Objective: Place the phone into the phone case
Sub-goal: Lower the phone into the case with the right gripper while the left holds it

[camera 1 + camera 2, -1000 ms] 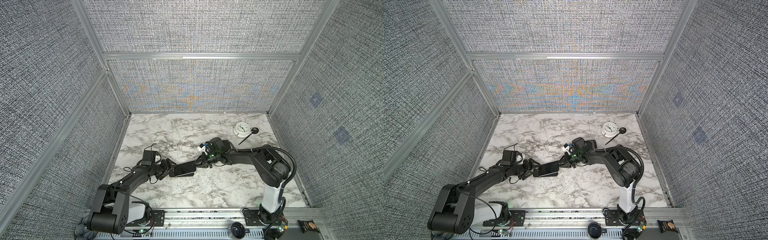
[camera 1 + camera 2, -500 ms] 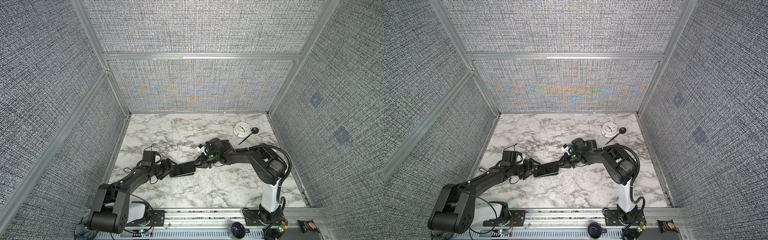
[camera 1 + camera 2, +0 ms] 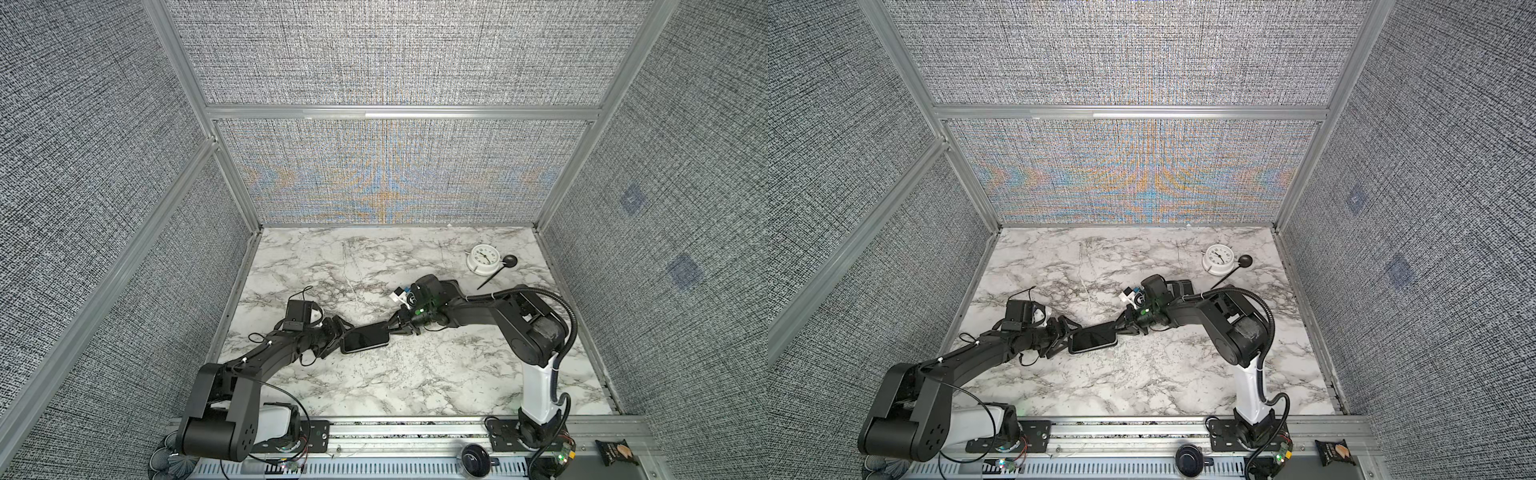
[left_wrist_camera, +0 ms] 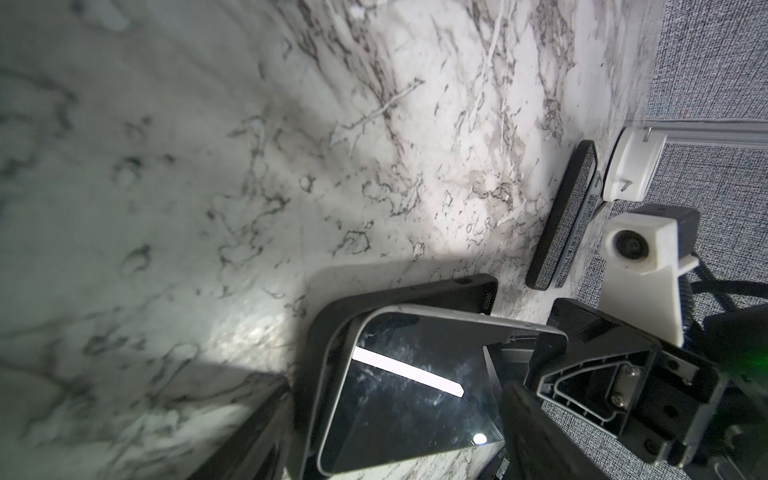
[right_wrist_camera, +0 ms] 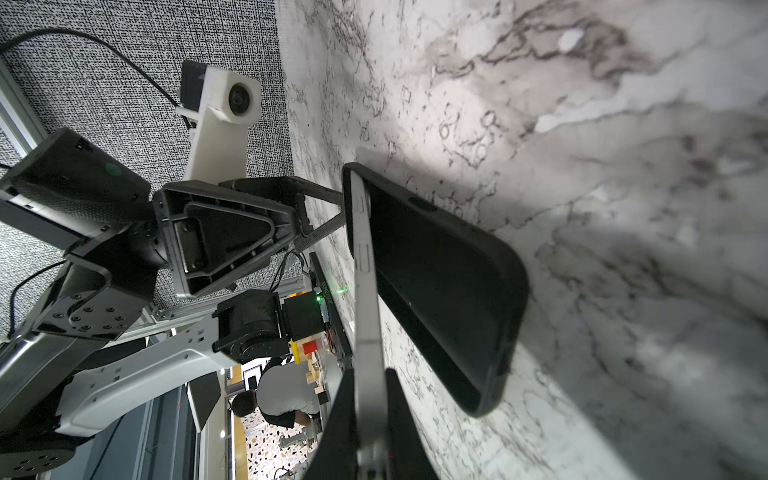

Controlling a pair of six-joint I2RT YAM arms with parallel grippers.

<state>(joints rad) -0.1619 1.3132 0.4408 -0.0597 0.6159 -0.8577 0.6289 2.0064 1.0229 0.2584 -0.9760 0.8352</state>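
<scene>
A marble table (image 3: 415,374) inside a grey fabric-walled booth, seen from above, with two black robot arms meeting just left of the middle in the lower half of both top views. Between them lies the phone (image 3: 365,337), a dark glossy slab.

In the left wrist view, the phone fills the lower centre. It has a slim silver metal frame with rounded corners. Its black glass screen is smudged and reflects a bright white bar of light. Beneath it sits the phone case (image 4: 415,291), matt black with a raised rim, rounded corners and small holes cut at one corner. The phone is skewed against the case and not seated.

In the right wrist view, the phone appears edge-on as a silver strip with side buttons, running from the upper centre to the bottom centre. The case lies flat on the marble to its right. The phone's far end meets the case's far end, and its near end is lifted clear.

The right gripper (image 5: 369,374) is closed tight on that lifted end, with a black finger (image 5: 338,415) on each face of the phone. The left gripper (image 3: 1065,332) has its jaws spread wide across the other end of the case, fingers against its sides, and appears to hold it.

In the upper right of the table, well apart from the arms, stands a small white clock (image 3: 482,261).
</scene>
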